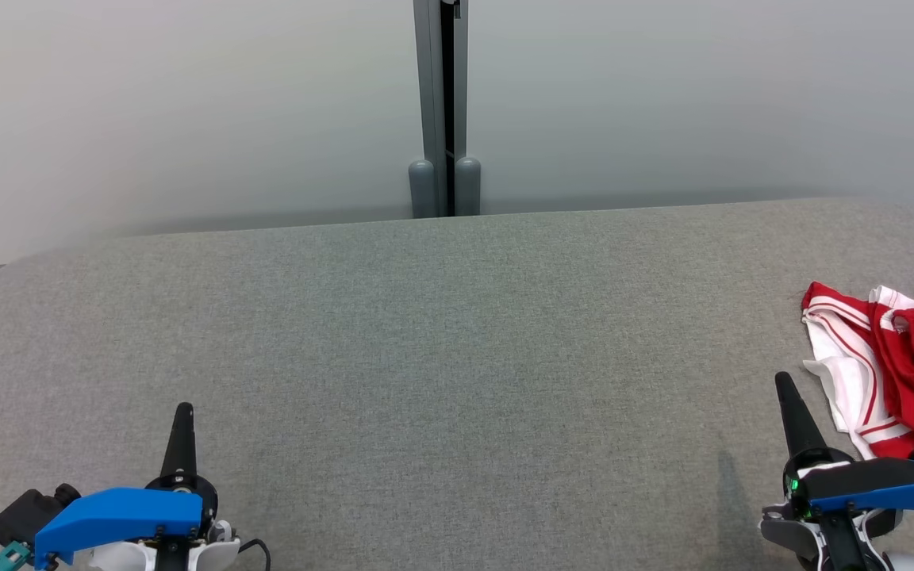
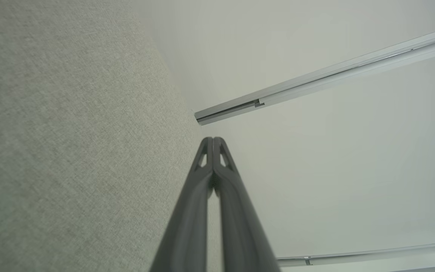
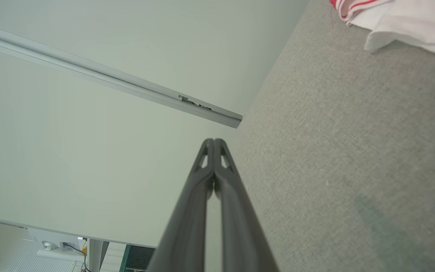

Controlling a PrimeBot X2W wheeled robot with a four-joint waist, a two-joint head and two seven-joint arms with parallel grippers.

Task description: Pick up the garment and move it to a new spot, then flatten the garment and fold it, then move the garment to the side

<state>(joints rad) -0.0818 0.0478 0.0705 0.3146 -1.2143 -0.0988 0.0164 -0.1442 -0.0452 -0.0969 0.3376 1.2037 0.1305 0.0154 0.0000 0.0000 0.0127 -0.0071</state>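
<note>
1. Garment [image 1: 893,369] in red and white, way out at 3 o'clock on the grey desk [image 1: 457,357]. In the head view, part of it runs off the picture's right edge.
2. Look at its shape: red cloth heaped over striped white cloth, hems curling and layers bunched. I can't make out a crisp, squared-off fold, though the cut-off part hides the rest.
3. Left gripper [image 1: 183,412] sits down at 7 o'clock, well apart from the cloth. Its jaws are pressed tight together with nothing between them, and its wrist view has the tips meeting over grey fabric and wall.
4. Right gripper [image 1: 784,381] is at 5 o'clock, just beside the white hem but not touching it. Its jaws are closed too and hold nothing. In its wrist view the white edge lies up at 1 o'clock, apart from the tips.
5. So how far along are we? As I read it, the scene fits two stages:
   - a crumpled heap lying off to one side, with the carry, the flattening and the fold all left to do;
   - a loosely folded piece already set aside, with the job at its end.
6. The rumpled look leans me toward the first, but these pictures don't settle it. What does show is that the piece lies at the side, and neither arm has hold of it.
</note>
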